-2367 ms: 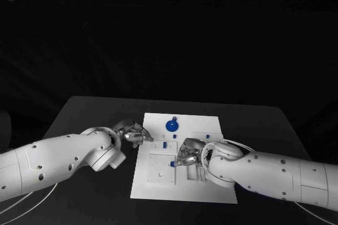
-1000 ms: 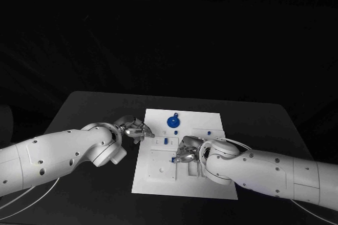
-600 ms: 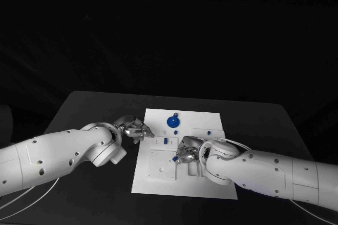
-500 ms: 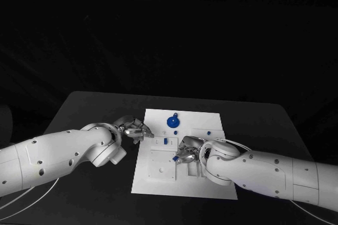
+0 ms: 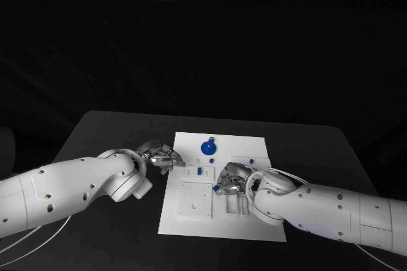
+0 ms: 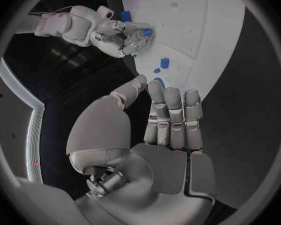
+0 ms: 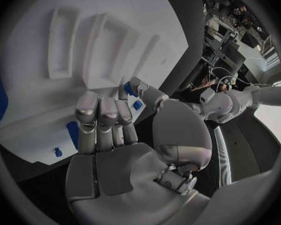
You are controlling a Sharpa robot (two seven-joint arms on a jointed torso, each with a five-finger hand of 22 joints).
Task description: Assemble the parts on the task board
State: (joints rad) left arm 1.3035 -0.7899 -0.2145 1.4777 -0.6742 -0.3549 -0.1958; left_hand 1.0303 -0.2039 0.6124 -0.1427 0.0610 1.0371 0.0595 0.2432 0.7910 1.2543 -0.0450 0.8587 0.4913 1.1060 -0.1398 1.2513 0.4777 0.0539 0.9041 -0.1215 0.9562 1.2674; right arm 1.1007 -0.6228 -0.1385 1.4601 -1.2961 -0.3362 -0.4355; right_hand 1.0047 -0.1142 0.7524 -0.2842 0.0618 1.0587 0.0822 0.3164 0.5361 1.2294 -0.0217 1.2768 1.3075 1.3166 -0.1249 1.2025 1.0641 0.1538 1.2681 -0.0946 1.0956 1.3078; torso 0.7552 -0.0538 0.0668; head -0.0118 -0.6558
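Note:
The white task board (image 5: 191,221) lies in the middle of the table. A round blue part (image 5: 207,147) stands near its far edge, and small blue parts (image 5: 197,171) sit below it. My right hand (image 5: 232,183) hovers over the board's middle and pinches a small blue part (image 5: 218,188) between thumb and finger; the same part (image 7: 137,105) shows at the fingertips in the right wrist view. My left hand (image 5: 161,158) is at the board's left edge, fingers (image 6: 170,117) apart from the thumb and holding nothing.
Raised white rectangular frames (image 7: 109,55) stand on the board beyond my right hand's fingers. More small blue parts (image 6: 164,62) sit on the board (image 6: 197,30) between the two hands. The black table (image 5: 110,136) surrounds the board.
My right hand has come down slightly over the board with the small blue part in it. The left hand has stayed where it was.

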